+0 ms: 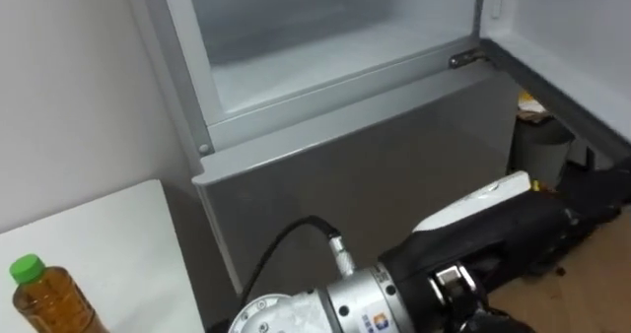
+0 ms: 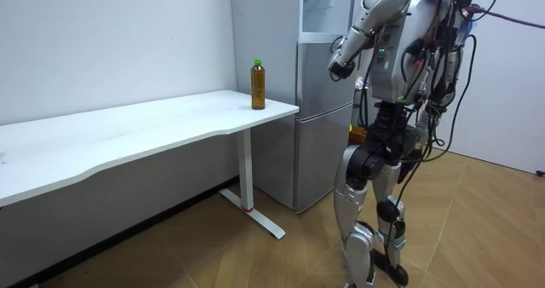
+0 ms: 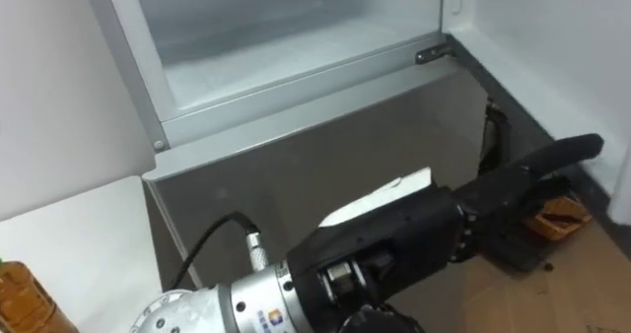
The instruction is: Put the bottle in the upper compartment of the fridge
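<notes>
Bottle: we see the bottle (image 1: 44,299), amber with a green cap, standing upright at the near left on the white counter (image 1: 108,239), close to the counter's right end, with nothing touching it.
Left hand: the left hand (image 1: 493,239) lies across the near foreground, coming in from the left and pointing right, in front of the lower door (image 1: 375,166). We read its fingers (image 3: 577,148) as stretched out straight and holding nothing. It is well apart from the bottle.
Upper fridge: the upper fridge (image 1: 325,37) stands open on the far side, white within.
Upper door: the upper door (image 1: 562,28) is swung out at the right, on a hinge (image 1: 468,59) at the opening's lower right corner.
Lower door: grey and shut, directly below the opening.
Robot: in the room view it stands upright on the wooden floor (image 2: 477,228) before the fridge. The counter's end and the bottle are to the room view's left. Its left arm is raised and bent at chest height.
</notes>
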Robot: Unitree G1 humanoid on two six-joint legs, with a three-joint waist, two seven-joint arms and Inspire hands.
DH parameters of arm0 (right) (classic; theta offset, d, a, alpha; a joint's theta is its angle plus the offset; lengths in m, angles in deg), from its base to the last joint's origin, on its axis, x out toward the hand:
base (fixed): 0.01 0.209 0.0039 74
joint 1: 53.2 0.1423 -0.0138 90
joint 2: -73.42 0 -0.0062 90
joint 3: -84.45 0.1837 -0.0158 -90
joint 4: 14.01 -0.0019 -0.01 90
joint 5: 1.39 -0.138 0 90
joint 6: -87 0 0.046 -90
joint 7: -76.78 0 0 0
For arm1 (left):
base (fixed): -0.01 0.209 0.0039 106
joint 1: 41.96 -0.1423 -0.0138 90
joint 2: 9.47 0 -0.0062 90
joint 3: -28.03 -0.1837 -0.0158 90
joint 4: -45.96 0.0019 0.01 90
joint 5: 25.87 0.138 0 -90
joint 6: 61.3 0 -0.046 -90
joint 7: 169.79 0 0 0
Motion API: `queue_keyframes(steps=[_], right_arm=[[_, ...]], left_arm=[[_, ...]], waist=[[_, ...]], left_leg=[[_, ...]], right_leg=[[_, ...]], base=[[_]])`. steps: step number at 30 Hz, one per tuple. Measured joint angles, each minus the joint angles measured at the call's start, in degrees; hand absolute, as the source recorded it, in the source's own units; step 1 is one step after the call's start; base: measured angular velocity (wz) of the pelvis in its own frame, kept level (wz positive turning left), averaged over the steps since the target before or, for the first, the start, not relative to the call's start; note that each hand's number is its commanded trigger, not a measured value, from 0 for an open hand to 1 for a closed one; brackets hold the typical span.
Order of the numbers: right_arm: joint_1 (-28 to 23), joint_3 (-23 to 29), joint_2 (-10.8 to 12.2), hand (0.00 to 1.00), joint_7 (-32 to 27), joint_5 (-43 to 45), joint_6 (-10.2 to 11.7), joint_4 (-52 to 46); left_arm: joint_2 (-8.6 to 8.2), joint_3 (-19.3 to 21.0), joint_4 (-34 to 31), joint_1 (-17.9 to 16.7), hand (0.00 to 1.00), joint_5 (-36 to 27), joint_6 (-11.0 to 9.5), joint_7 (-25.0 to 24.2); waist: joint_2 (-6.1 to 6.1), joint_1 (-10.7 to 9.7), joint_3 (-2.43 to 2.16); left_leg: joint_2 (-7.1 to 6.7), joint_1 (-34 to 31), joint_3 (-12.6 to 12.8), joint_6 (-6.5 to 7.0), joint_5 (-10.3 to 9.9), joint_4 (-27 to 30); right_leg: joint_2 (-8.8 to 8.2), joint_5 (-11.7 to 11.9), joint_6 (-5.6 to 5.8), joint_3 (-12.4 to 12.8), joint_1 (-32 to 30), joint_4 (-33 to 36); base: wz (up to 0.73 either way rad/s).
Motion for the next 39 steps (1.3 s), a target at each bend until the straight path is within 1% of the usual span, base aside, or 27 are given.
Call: queue_keyframes(steps=[3,8,12,17,19,21,22,25,27,28,30,31,33,34,35,36,38,39], right_arm=[[0.12,-0.44,-0.02,0.00,-0.05,0.00,0.11,-0.06],[0.31,-0.44,-0.01,0.00,-0.20,-0.06,0.11,-0.04],[0.33,-0.43,-0.02,0.00,-0.65,-0.05,0.13,-0.03],[0.30,-0.42,0.01,0.00,-1.04,-0.10,0.15,0.01],[0.28,-0.37,0.14,0.00,-1.95,-0.08,0.26,-0.05],[0.17,-0.37,0.15,0.00,-2.05,-0.29,0.29,-0.10],[0.14,-0.39,0.16,0.00,-2.05,-0.31,0.35,-0.10],[-0.02,-0.31,0.17,0.00,-2.06,-0.31,0.42,-0.06],[0.07,-0.35,0.21,0.00,-2.52,0.11,0.35,-0.03],[0.16,-0.34,0.22,0.00,-2.56,0.13,0.33,0.08],[0.23,-0.28,0.20,0.00,-2.62,0.14,0.06,0.44],[0.23,-0.30,0.17,0.00,-2.66,0.13,0.05,0.44],[0.24,-0.30,0.23,0.00,-3.30,0.08,0.05,0.45],[0.27,-0.31,0.17,0.00,-3.43,0.09,0.05,0.41],[0.34,-0.41,0.19,0.00,-3.68,0.09,0.06,0.32],[0.49,-0.41,0.39,0.00,-3.63,0.64,0.08,0.32],[0.89,-0.39,0.52,0.00,-2.67,2.91,0.12,0.53],[1.24,-0.42,0.57,0.00,-1.98,4.53,0.14,0.43]], left_arm=[[-0.60,-1.36,1.00,0.68,0.00,-0.01,-0.38,0.16],[-0.66,-1.37,1.57,0.69,0.00,0.00,-0.41,0.57],[-0.67,-2.54,1.57,0.72,0.00,-0.01,-0.89,0.41],[-0.56,-2.73,1.56,0.72,0.00,-0.01,-0.94,0.35],[-0.25,-2.71,1.56,0.72,0.00,0.45,-1.17,0.35],[0.31,-2.27,1.57,0.72,0.00,1.21,-1.48,0.46],[0.59,-2.10,1.57,0.72,0.00,1.82,-1.85,0.57],[0.99,-1.75,1.60,0.72,0.00,2.41,-2.10,0.56],[1.15,-0.77,1.53,0.72,0.00,2.38,-2.10,0.58],[1.31,-0.44,1.52,0.72,0.00,2.37,-2.10,0.58],[2.34,0.81,1.03,0.68,0.00,2.37,-2.05,0.66],[2.54,1.09,0.65,0.68,0.00,2.39,-2.05,0.87],[3.19,1.69,-1.13,0.66,0.00,2.66,-2.06,1.87],[3.19,2.05,-1.49,0.66,0.00,2.87,-2.06,1.98],[3.16,2.79,-2.03,0.66,0.00,3.25,-2.06,2.81],[3.15,3.65,-2.71,0.47,0.00,4.60,-2.11,3.49],[3.30,5.36,-3.69,-0.31,0.00,6.91,-2.21,4.04],[4.20,6.44,-4.16,-1.35,0.00,7.54,-2.70,4.33]], waist=[[0.11,-0.49,0.07],[0.39,-1.16,0.18],[0.48,-1.32,0.15],[0.52,-1.29,0.14],[0.60,-1.14,0.14],[0.63,-1.01,0.15],[0.62,-0.97,0.16],[0.52,-0.95,0.24],[0.48,-0.81,0.26],[0.38,-0.68,0.34],[0.08,1.10,0.53],[0.05,1.64,0.55],[-0.33,3.50,0.63],[-0.35,4.15,0.65],[-0.39,5.42,0.62],[-0.47,6.26,0.57],[-0.55,7.13,0.56],[-0.50,7.69,0.52]], left_leg=[[0.44,0.41,0.84,-0.01,0.00,0.21],[1.08,0.53,1.48,-0.08,-0.05,0.99],[1.10,0.64,1.69,-0.08,-0.05,0.98],[1.10,0.63,1.70,-0.09,-0.04,0.88],[1.05,0.53,1.01,-0.08,-0.04,0.74],[1.04,0.45,0.55,-0.08,-0.04,0.72],[1.04,0.25,-0.06,-0.08,-0.04,0.72],[1.01,-0.47,-1.24,-0.09,-0.05,0.73],[0.73,-1.37,-3.23,-0.24,0.04,0.83],[0.62,-1.56,-3.68,-0.37,0.13,0.78],[0.23,-1.83,-5.06,-0.46,0.23,0.76],[0.10,-1.97,-5.43,-0.45,0.23,0.76],[-0.52,-2.49,-7.10,-0.15,0.45,0.85],[-0.62,-2.56,-7.28,-0.09,0.50,0.85],[-0.75,-2.64,-7.64,-0.06,0.51,0.86],[-0.84,-2.77,-8.25,-0.06,0.52,0.88],[-0.96,-2.80,-9.24,-0.06,0.52,0.89],[-1.04,-2.72,-9.82,-0.13,0.57,0.77]], right_leg=[[0.40,0.15,-0.22,0.62,-0.13,0.00],[0.99,0.28,-0.53,1.61,-0.18,-0.17],[1.00,0.26,-0.56,1.84,-0.20,-0.14],[1.00,0.25,-0.56,1.69,-0.03,-0.20],[1.00,0.26,-0.56,1.46,0.31,-0.16],[1.00,0.26,-0.57,1.03,0.36,0.06],[0.98,0.27,-0.57,0.52,0.47,0.07],[0.85,0.27,-0.57,-1.00,0.85,0.04],[0.47,0.24,-0.55,-3.40,0.91,-0.08],[0.34,0.22,-0.54,-3.97,0.92,-0.08],[0.12,0.01,-0.37,-4.86,0.78,-0.11],[0.01,-0.08,-0.27,-5.21,0.78,-0.11],[-0.61,-0.36,-0.01,-6.67,0.86,0.09],[-0.70,-0.37,0.01,-6.79,0.89,0.10],[-0.82,-0.39,0.05,-7.11,1.06,0.13],[-0.84,-0.37,0.08,-7.69,1.43,0.14],[-0.90,-0.39,0.10,-8.81,2.12,-0.13],[-0.95,-0.46,0.19,-9.52,2.52,-0.16]], base=[[-0.16],[-0.11],[-0.01],[0.01],[0.05],[0.11],[0.18],[0.30],[0.48],[0.45],[0.29],[0.28],[0.32],[0.22],[0.18],[0.22],[0.29],[0.24]])
